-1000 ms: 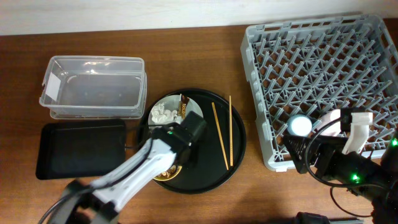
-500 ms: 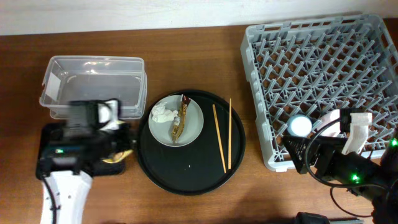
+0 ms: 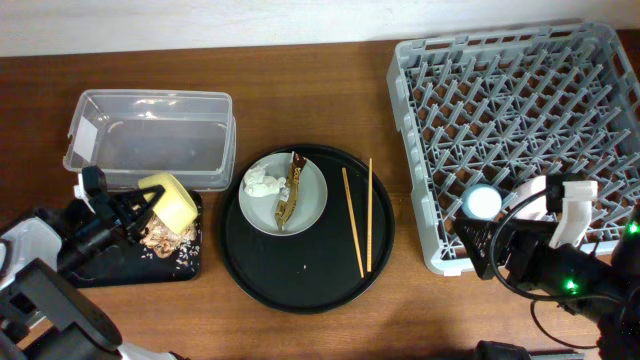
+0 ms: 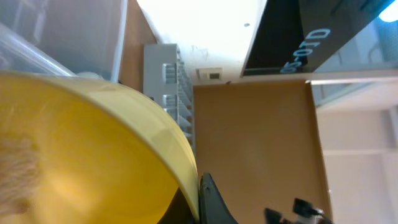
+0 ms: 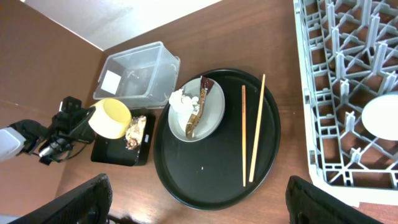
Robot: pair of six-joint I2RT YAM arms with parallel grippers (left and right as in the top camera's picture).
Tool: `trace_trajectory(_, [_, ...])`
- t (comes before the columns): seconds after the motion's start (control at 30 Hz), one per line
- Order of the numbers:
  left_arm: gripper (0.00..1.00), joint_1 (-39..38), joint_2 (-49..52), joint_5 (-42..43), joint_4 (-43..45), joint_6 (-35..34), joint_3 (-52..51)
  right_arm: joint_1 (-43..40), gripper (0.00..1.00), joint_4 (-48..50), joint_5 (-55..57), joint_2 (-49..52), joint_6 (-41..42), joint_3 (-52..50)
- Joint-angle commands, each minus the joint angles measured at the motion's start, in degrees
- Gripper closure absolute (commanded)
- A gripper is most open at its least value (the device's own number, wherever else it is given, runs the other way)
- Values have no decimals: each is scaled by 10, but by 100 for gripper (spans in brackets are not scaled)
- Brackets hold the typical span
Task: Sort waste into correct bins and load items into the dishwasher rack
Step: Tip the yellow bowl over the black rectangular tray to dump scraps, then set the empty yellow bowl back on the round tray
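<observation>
My left gripper point(image 3: 138, 207) is shut on the rim of the yellow bowl point(image 3: 170, 199), which it holds tipped over the shallow black tray point(image 3: 90, 262). The bowl fills the left wrist view point(image 4: 81, 155), with my jaw point(image 4: 204, 200) on its rim. Beige food scraps point(image 3: 162, 238) lie in the black tray. The grey-green plate point(image 3: 308, 205) holds a white tissue point(image 3: 262, 183) and a brown-gold wrapper point(image 3: 288, 192). Two chopsticks point(image 3: 354, 220) lie beside it. A small blue cup point(image 3: 481, 203) sits in the grey rack point(image 3: 520, 110). My right gripper point(image 5: 199, 208) is open and empty.
The clear tub point(image 3: 150, 140) stands behind the black tray. The plate and chopsticks rest on a large round black tray point(image 3: 310, 275). The rack fills the right side, and my right arm point(image 3: 550, 265) is at its near edge. The pink cup is in the rack, partly hidden by my right arm.
My left gripper carried the yellow bowl from the round tray leftward to the shallow black tray and tipped it. Food scraps now lie in that tray. The right arm has not moved.
</observation>
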Motion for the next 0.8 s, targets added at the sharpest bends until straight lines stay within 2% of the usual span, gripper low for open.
trace_trajectory(0.0, [100,5,-15,31,-124,177,0,4,10,-1,-3,-1,-4,1])
trace_trajectory(0.03, [100,7,-15,10,-141,182,1,4,10,-1,-3,-1,-4,1])
trace_trajectory(0.1, [100,7,-28,-6,-201,251,1,4,10,-2,-3,-1,-4,1])
trace_trajectory(0.17, [100,-9,-65,-79,-254,289,5,4,10,-2,-3,-1,-4,1])
trace_trajectory(0.2, [100,-42,-104,-128,-252,273,5,4,10,-1,-3,-1,-4,1])
trace_trajectory(0.23, [100,-87,-147,-175,-228,205,5,4,10,-1,-3,-1,-4,1])
trace_trajectory(0.3, [100,-181,-213,-305,-139,-6,5,4,10,-1,-3,-1,-4,1])
trace_trajectory(0.33, [100,-250,-242,-408,-85,-124,3,4,10,-1,-3,-1,-4,1])
trace_trajectory(0.37, [100,-347,-268,-532,-24,-243,-3,4,10,-1,-3,-1,-4,1])
trace_trajectory(0.4, [100,-445,-279,-626,22,-335,-15,4,10,-1,-3,-1,-4,1])
trace_trajectory(0.43, [100,-511,-278,-680,52,-391,-28,4,10,-1,-3,-1,-4,1])
trace_trajectory(0.47, [100,-665,-262,-770,133,-508,-72,4,10,-1,-3,-1,-4,1])
trace_trajectory(0.53, [100,-792,-226,-841,200,-595,-114,4,10,-1,-3,-1,-4,1])
trace_trajectory(0.57, [100,-839,-195,-865,218,-610,-118,4,10,-1,-3,-1,-4,1])
trace_trajectory(0.6, [92,-872,-160,-867,238,-610,-117,4,10,-1,-3,-1,-4,1])
trace_trajectory(0.63, [70,-884,-141,-884,239,-610,-116,4,10,-1,-3,-1,-4,1])
trace_trajectory(0.67, [60,-883,-141,-902,233,-610,-112,4,10,-1,-3,-1,-4,1])
trace_trajectory(0.7, [40,-881,-144,-934,195,-610,-80,4,10,-1,0,-1,-4,1])
trace_trajectory(0.73, [25,-879,-144,-990,127,-588,-6,4,10,-1,3,-1,-4,1])
trace_trajectory(0.77, [15,-871,-144,-1042,104,-547,40,4,10,-1,3,-1,-4,1])
